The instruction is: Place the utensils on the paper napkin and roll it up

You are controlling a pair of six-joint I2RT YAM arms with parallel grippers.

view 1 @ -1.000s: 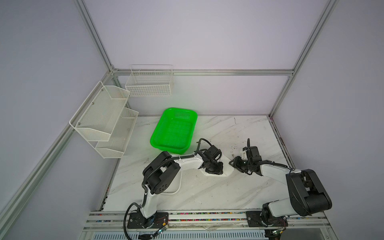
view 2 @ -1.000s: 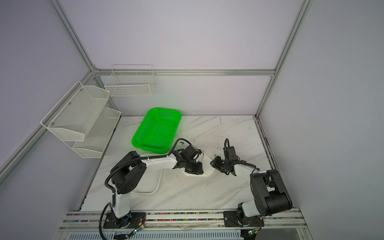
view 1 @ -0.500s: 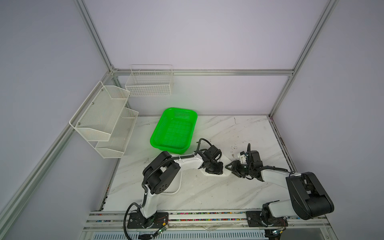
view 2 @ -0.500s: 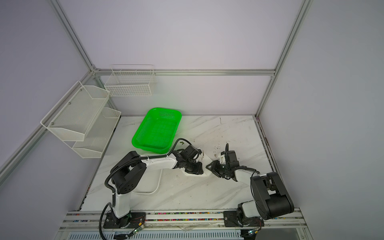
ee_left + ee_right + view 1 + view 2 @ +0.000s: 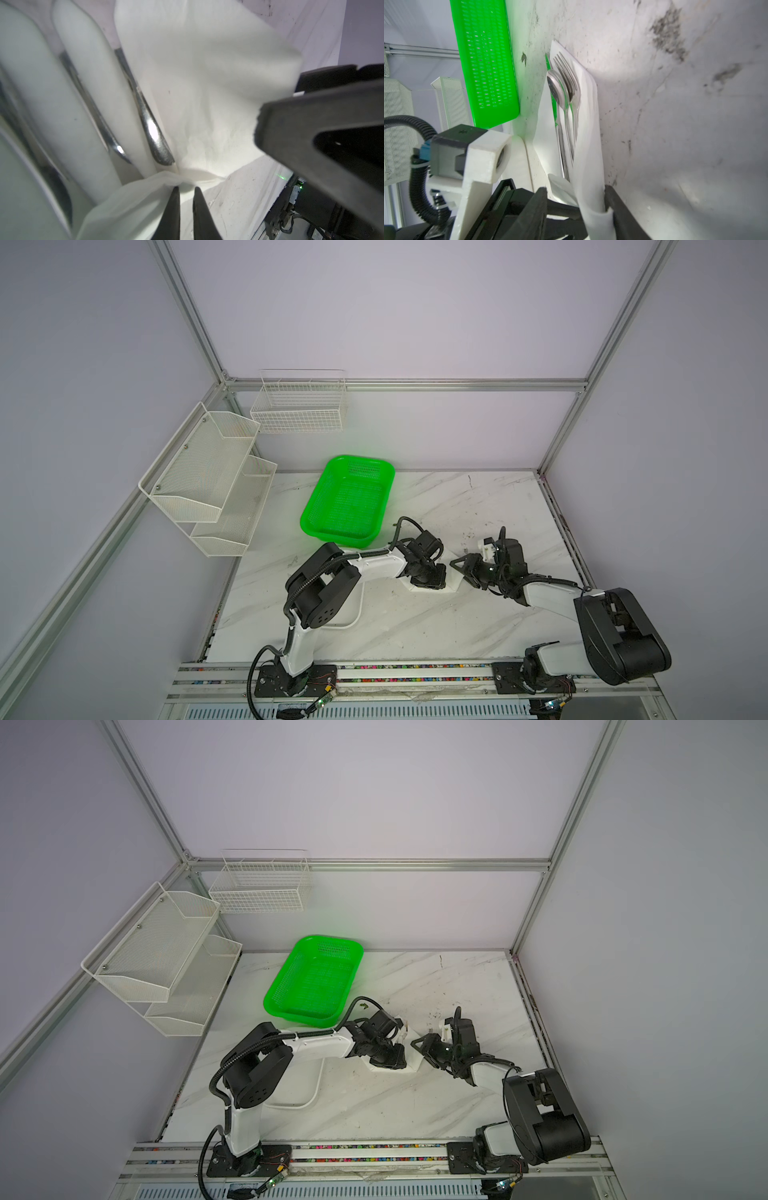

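a: where's the paper napkin [image 5: 587, 124]?
b: on the desk [image 5: 415, 622], between the two arms, near the green basket [image 5: 347, 497]. one side is lifted and folded over.
a: and the utensils [image 5: 154, 133]?
b: on the napkin. the fork [image 5: 568, 76] and spoon [image 5: 556, 89] lie side by side, heads pointing away from the right gripper [image 5: 575, 189].
a: how does that gripper stand?
b: spread, jaws either side of the raised fold, which rests against one.
a: left gripper [image 5: 185, 189]?
b: jaws nearly together, at the napkin's edge but not pinching it yet.
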